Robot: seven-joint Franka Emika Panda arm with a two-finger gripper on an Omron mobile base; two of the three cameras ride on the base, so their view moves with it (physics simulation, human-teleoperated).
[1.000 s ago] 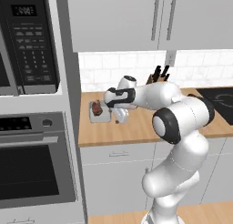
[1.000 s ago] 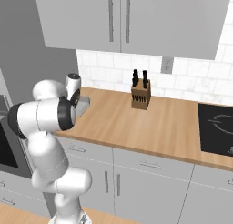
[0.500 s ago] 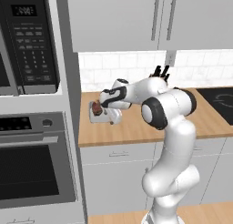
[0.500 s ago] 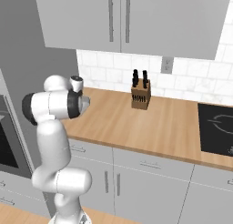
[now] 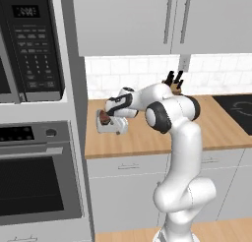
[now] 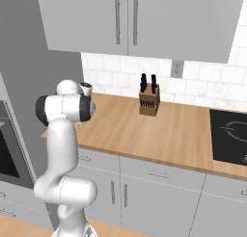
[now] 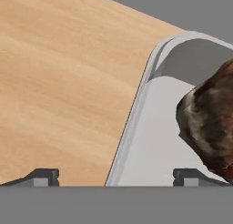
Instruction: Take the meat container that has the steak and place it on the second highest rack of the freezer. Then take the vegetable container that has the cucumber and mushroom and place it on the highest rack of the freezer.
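Meat container (image 5: 105, 124) with the brown steak (image 5: 104, 117) sits on the wooden bench (image 5: 147, 137) at its left end, beside the tall oven column (image 5: 39, 137). Over its rim hangs the claw (image 7: 116, 175), released and spread wide, one fingertip (image 7: 43, 175) outside the wall, the other inside by the steak. Farther right, a knife block (image 6: 149, 102) stands near the backsplash.

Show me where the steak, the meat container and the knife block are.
steak (image 7: 210, 118), hand view, its brown top.
meat container (image 7: 150, 141), hand view, bare floor by the rim.
knife block (image 6: 149, 103), right base view, wooden front.
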